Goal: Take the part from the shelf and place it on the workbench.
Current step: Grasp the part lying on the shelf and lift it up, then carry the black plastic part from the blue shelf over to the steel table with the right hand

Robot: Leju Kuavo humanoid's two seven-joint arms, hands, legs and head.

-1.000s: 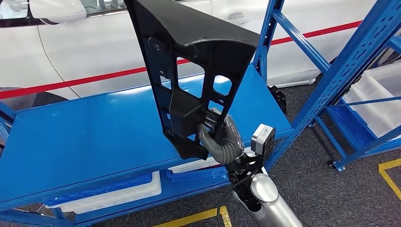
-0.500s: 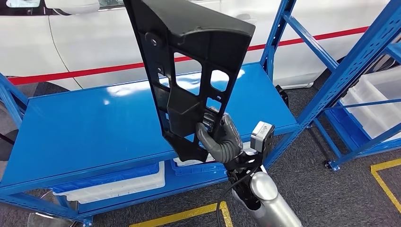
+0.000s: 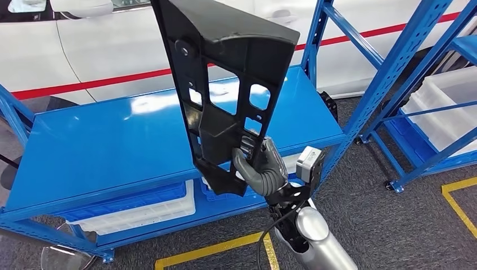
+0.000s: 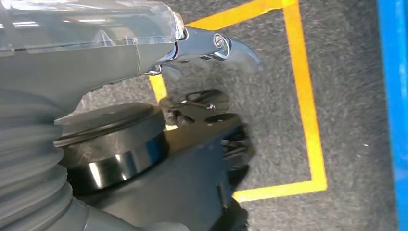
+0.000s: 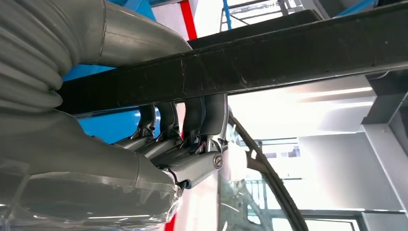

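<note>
The part (image 3: 225, 67) is a big black plastic panel with cut-out windows. It stands upright in front of me, over the front right of the blue workbench top (image 3: 101, 146). My right hand (image 3: 260, 167) grips it near its lower edge, thumb on the near face and fingers through an opening. In the right wrist view the fingers (image 5: 183, 144) curl over the part's dark bar (image 5: 288, 57). My left hand (image 4: 120, 43) hangs by my side over the floor, holding nothing, one finger stretched out.
A blue shelf rack (image 3: 405, 62) with white bins (image 3: 444, 112) stands to the right. Blue and white bins (image 3: 140, 211) sit under the workbench. A white car (image 3: 84, 50) is parked behind it. Yellow tape (image 3: 214, 250) marks the grey floor.
The whole view has shifted as the camera moved, so the workbench sits more squarely ahead. The part stays upright in my right hand's grip.
</note>
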